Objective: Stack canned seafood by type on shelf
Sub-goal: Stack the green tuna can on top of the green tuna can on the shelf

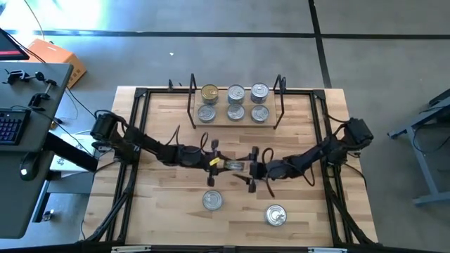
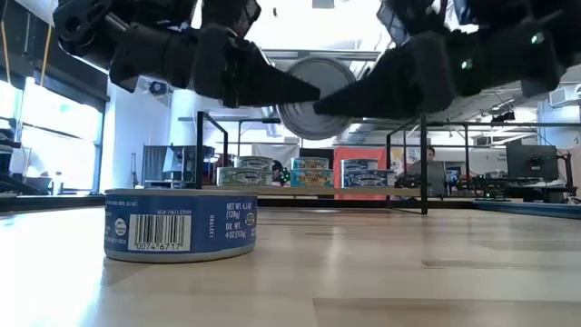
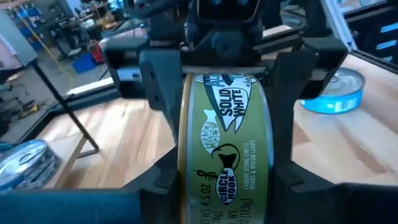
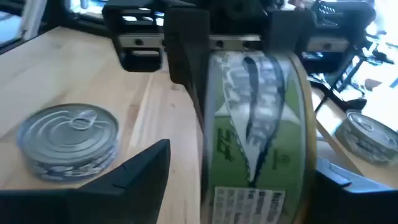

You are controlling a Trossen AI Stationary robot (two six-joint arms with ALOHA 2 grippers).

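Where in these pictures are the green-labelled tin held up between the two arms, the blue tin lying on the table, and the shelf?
green-labelled tin [image 3: 225, 155]: left wrist view, on its label.
blue tin [image 2: 180, 224]: low view, on its side wall.
shelf [image 1: 235, 124]: high view, on the plank's front edge.

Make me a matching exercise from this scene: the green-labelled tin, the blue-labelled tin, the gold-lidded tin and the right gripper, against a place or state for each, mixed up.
1. green-labelled tin
2. blue-labelled tin
3. gold-lidded tin
4. right gripper

A. open
B. on the shelf
C. flat on the table, off the shelf
D. on edge in the left gripper

Pairs: 1-D, 2-C, 3-B, 4-A.
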